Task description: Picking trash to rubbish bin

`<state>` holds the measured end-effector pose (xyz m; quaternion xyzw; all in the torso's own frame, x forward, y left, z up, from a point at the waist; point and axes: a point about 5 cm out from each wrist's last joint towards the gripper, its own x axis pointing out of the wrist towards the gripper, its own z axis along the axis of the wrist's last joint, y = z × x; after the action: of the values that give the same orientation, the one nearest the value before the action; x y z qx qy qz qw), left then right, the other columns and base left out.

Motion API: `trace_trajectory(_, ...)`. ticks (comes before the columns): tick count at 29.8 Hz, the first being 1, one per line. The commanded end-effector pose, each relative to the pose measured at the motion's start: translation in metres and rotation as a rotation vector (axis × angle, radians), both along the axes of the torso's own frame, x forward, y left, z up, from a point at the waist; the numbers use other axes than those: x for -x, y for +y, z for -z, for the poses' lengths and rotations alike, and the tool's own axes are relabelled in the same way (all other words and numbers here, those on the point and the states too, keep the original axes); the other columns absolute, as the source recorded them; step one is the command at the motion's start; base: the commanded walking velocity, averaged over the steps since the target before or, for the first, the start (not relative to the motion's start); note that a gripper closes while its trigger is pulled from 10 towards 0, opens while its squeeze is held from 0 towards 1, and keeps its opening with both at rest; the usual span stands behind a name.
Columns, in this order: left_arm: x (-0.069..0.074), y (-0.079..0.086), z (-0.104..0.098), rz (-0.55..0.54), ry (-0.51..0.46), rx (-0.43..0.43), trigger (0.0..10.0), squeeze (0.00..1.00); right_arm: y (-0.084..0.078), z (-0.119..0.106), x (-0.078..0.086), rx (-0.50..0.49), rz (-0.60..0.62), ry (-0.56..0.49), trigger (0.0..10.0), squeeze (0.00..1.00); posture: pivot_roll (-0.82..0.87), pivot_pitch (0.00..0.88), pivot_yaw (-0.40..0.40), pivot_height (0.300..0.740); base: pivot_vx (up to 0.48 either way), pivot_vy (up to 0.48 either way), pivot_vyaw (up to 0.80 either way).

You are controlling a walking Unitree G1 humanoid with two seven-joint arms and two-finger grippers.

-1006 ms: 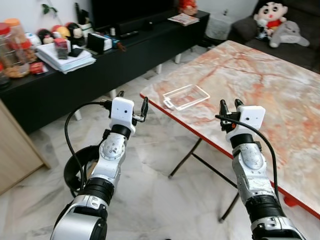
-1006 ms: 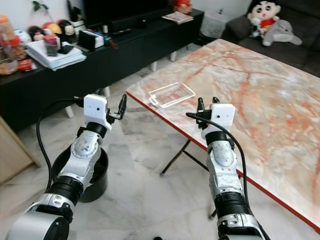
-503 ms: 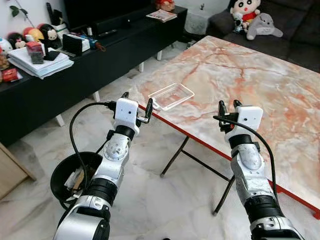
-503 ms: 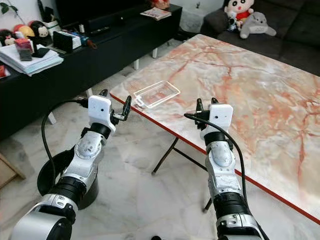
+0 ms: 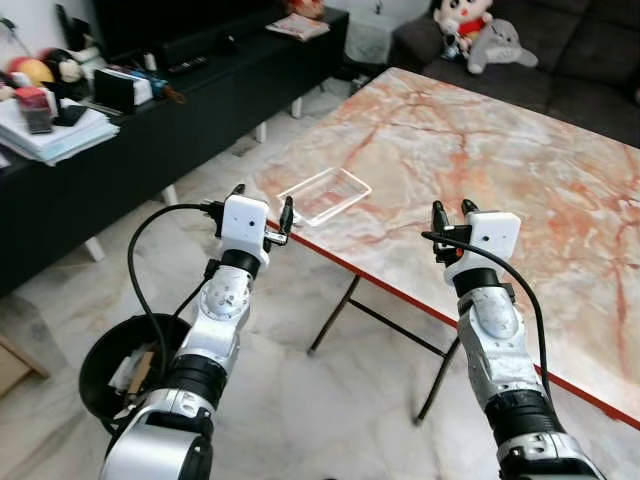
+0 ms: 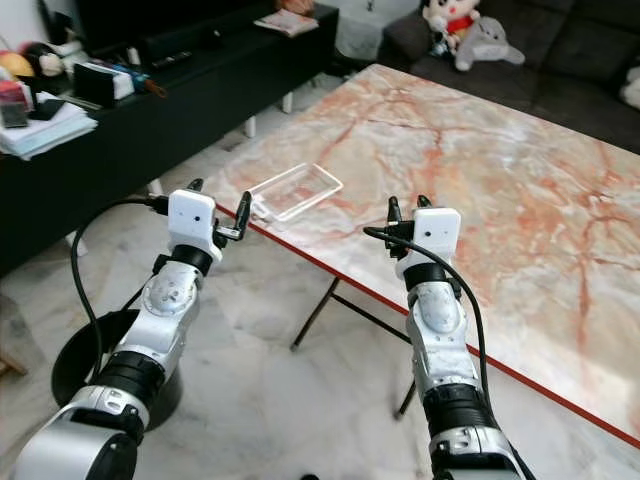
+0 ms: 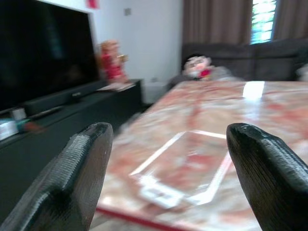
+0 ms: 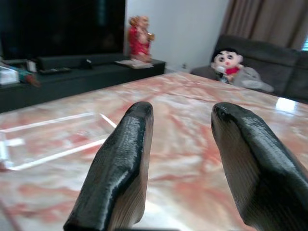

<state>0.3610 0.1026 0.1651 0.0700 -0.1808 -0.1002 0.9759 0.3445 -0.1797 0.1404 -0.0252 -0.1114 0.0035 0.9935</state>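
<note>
A clear plastic tray [image 5: 323, 194] lies near the corner of the marble table [image 5: 520, 170]. My left gripper [image 5: 263, 200] is open and empty. It hovers just off the table's corner, a short way from the tray, and the tray [image 7: 185, 163] lies ahead between its fingers [image 7: 77, 183]. My right gripper [image 5: 452, 208] is open and empty above the table's red front edge, to the right of the tray [image 8: 53, 137]. A black rubbish bin [image 5: 115, 365] with some trash inside stands on the floor at lower left.
A long black TV console [image 5: 150, 120] with books and small items runs along the left. A dark sofa with plush toys [image 5: 480, 40] is behind the table. Black folding table legs [image 5: 370, 315] stand on the pale marble floor.
The whole view has shifted as I move along the table. The bin now shows more fully at lower left. Both grippers keep the same open pose.
</note>
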Motion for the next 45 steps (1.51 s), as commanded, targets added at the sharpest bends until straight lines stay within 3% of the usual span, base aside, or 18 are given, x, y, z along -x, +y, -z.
trace_trajectory(1, -0.0011, 0.0009, -0.001, 0.001, 0.003, -0.008, 10.0, 0.0, -0.002, -0.0016, -0.0003, -0.011, 0.017, -0.008, 10.0, 0.0, 0.14, 0.09, -0.11, 0.74, 0.0, 0.0, -0.78)
trace_trajectory(27, -0.0008, -0.0029, -0.0039, 0.04, -0.003, 0.012, 10.0, 0.0, -0.0008, -0.0014, -0.0001, -0.021, 0.007, -0.013, 10.0, 0.0, 0.14, 0.096, -0.109, 0.74, 0.0, 0.0, -0.76)
trace_trajectory(45, -0.0019, -0.0031, -0.0004, 0.049, 0.034, 0.032, 10.0, 0.0, 0.0055, -0.001, -0.0002, -0.008, -0.026, -0.011, 10.0, 0.0, 0.14, 0.094, -0.109, 0.74, 0.0, 0.089, 0.0)
